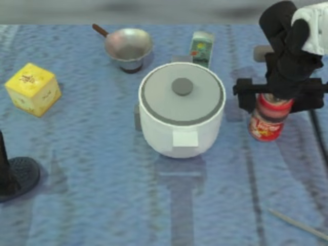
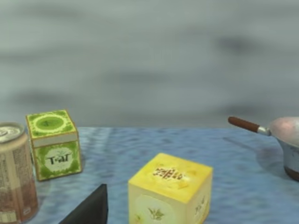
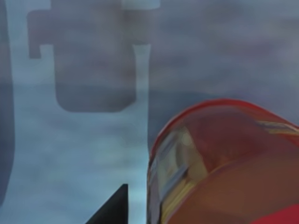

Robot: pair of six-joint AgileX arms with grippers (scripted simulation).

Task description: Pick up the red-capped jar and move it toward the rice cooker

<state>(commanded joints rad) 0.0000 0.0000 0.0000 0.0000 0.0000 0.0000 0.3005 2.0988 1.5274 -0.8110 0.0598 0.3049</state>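
Now your right gripper (image 1: 278,96) clasps the small red-capped jar (image 1: 268,119) right of the large white rice cooker (image 1: 181,108); next, carry it closer.

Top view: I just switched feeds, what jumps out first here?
The big white rice cooker dominates the table's middle. Just to its right, the right gripper sits over the red-capped jar, its black body covering the jar's top. On the left, a bright yellow cube box stands alone, with the left arm parked at the lower left edge.
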